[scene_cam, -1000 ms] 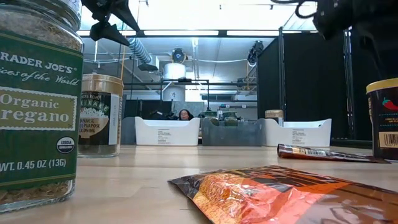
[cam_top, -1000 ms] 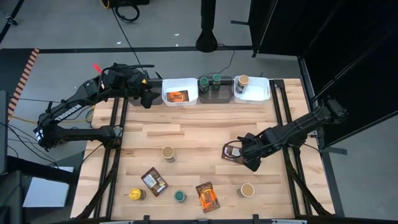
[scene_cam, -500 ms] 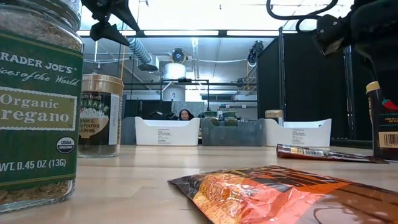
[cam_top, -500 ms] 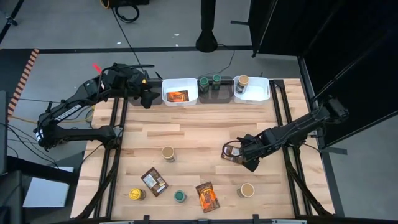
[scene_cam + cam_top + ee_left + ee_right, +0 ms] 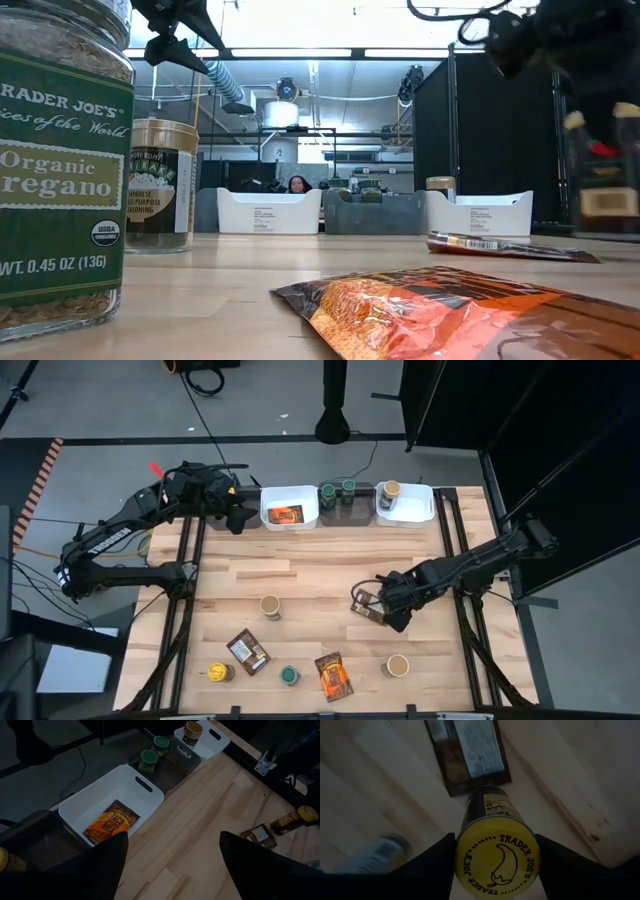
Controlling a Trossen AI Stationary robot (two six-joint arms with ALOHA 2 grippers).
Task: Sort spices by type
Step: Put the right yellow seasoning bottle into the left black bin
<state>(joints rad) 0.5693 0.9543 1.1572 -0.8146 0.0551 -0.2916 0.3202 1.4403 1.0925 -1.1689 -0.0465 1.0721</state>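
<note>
While the right arm works mid-bench, this is how things stand:

Right tool: the right tool (image 5: 385, 610) sits at the right of centre in the high view, its fingers pinching a yellow-lidded jar (image 5: 495, 857), which the wrist view shows standing upright between them.
Packet below: a flat brown packet (image 5: 470, 755) lies on the bench (image 5: 330, 565) just beyond the jar.
Left tool: the left tool (image 5: 236, 518) waits at the upper left, fingers spread, beside the white bin (image 5: 290, 517).
Loose spices: jars and packets are scattered along the lower edge.
Doing it well: I'd say keep the grip firm, lift clear of the packet, and carry the jar level to the bin holding its own kind.
</note>
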